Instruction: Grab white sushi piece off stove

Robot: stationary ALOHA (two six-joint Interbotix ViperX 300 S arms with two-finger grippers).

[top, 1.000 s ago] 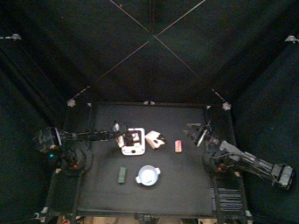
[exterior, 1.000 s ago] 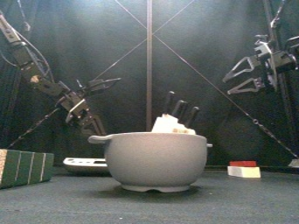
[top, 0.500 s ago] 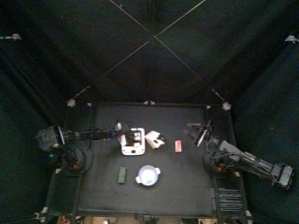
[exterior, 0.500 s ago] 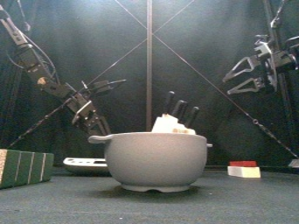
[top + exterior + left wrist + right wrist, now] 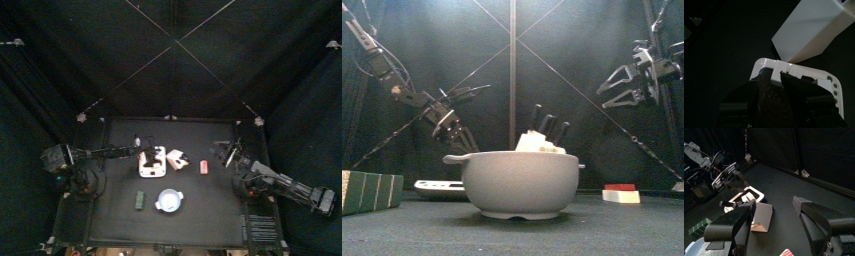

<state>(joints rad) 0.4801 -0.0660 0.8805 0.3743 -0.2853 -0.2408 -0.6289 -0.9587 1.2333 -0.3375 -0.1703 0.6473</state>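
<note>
The stove (image 5: 151, 161) is a flat white block with dark marks, left of the table's middle; its rim (image 5: 811, 75) shows close in the left wrist view. I cannot tell the white sushi piece apart from the white stove. My left gripper (image 5: 138, 148) hangs open above the stove's left edge, jaws spread (image 5: 460, 100) and holding nothing. My right gripper (image 5: 230, 152) rests raised at the right (image 5: 625, 85), open and empty.
A tall white block (image 5: 175, 156) stands right beside the stove (image 5: 763, 217). In front of them a blue-and-white bowl (image 5: 168, 200) sits, with a green block (image 5: 138, 200) to its left. A red-topped sushi piece (image 5: 205, 166) lies to the right.
The left gripper has risen a little and shifted right toward the stove, still open. The right arm has not moved.
</note>
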